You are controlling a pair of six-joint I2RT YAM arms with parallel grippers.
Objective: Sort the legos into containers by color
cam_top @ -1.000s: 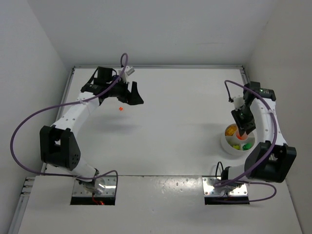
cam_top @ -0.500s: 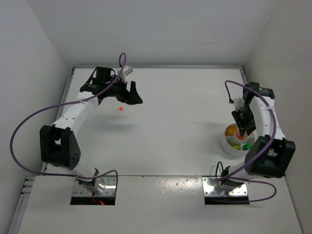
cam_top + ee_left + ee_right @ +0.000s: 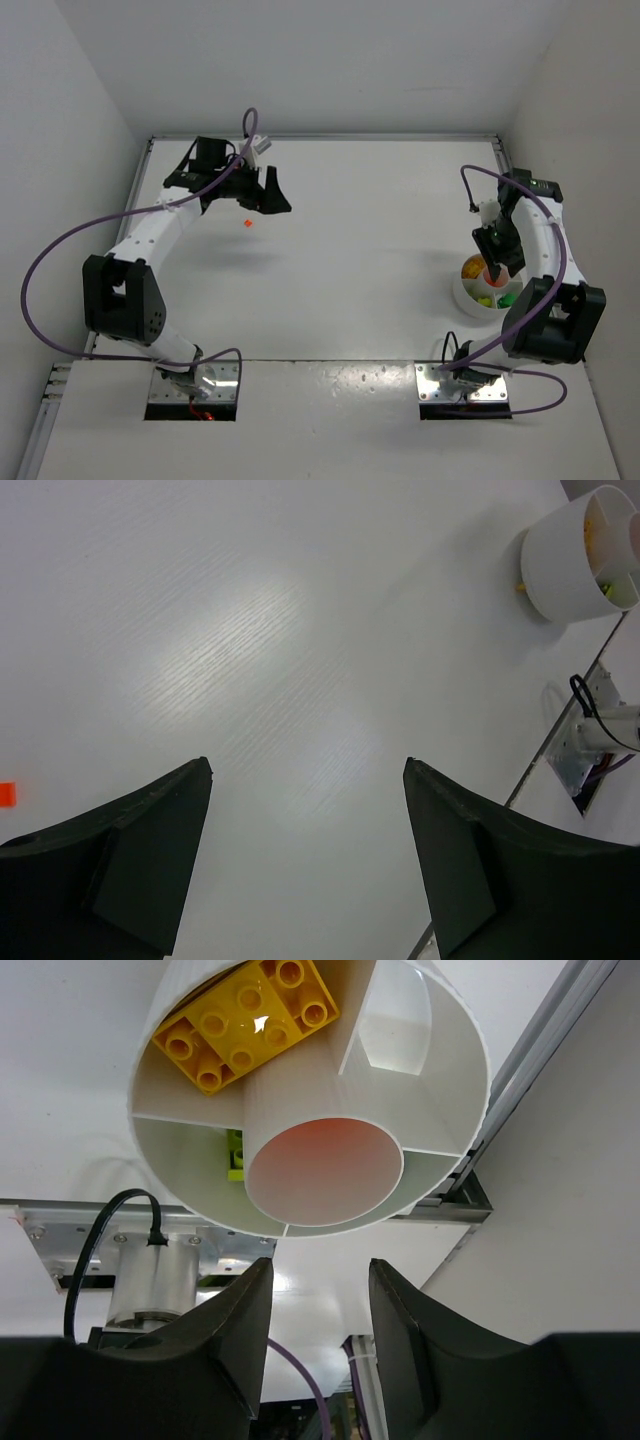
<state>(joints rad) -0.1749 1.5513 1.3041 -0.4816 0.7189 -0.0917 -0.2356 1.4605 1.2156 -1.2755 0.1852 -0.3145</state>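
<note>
The white round dish point(image 3: 462, 297) sits at the right, near the right arm's base. My right gripper point(image 3: 497, 266) hangs just above it, open and empty. In the right wrist view the gripper point(image 3: 320, 1262) is over the dish point(image 3: 178, 990). A yellow lego point(image 3: 248, 1020) lies in one compartment and a green lego point(image 3: 235, 1153) in another. The centre tube point(image 3: 323, 1170) looks orange inside. My left gripper point(image 3: 275, 195) is open and empty at the far left. A red-orange lego point(image 3: 246, 222) lies on the table just beside it, and also shows in the left wrist view point(image 3: 6, 794).
In the left wrist view the gripper point(image 3: 307, 762) is above bare white table, with the dish point(image 3: 575, 555) far off at the top right. White walls close in the table on three sides. The metal mount plates point(image 3: 465, 385) lie at the near edge.
The right gripper has shifted slightly over the dish. The left gripper has edged a little toward the left. Nothing was picked up or dropped.
</note>
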